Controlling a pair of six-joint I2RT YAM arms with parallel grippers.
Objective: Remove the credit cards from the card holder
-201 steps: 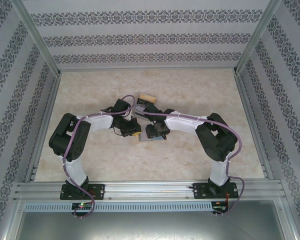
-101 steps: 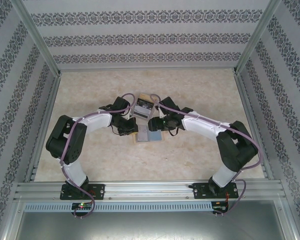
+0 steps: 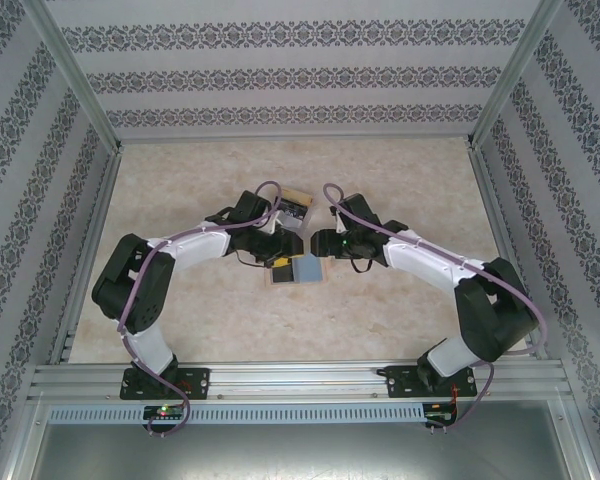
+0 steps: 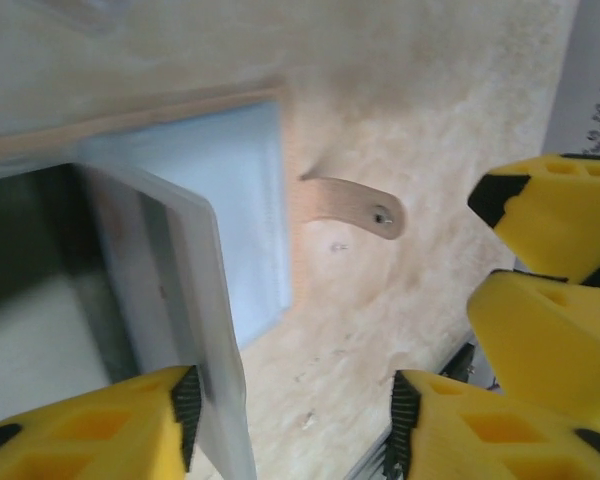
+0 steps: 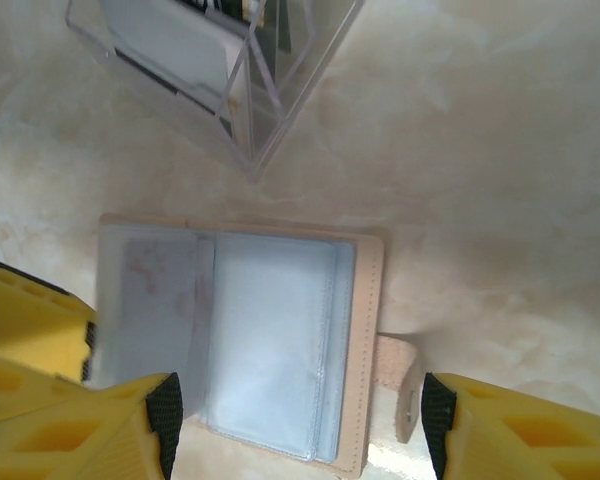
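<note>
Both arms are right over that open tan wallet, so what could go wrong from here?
The left pincer and right pincer hang open, close together over the tan wallet, and could bump. A clear sleeve stands up beside the left pincer's finger; closing might pinch it instead of a card. The clear case lies just beyond and could get nudged.

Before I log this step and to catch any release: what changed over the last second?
The left gripper opened; the right arm swung its elbow outward to the right. The open tan card holder stayed in place on the table.
</note>
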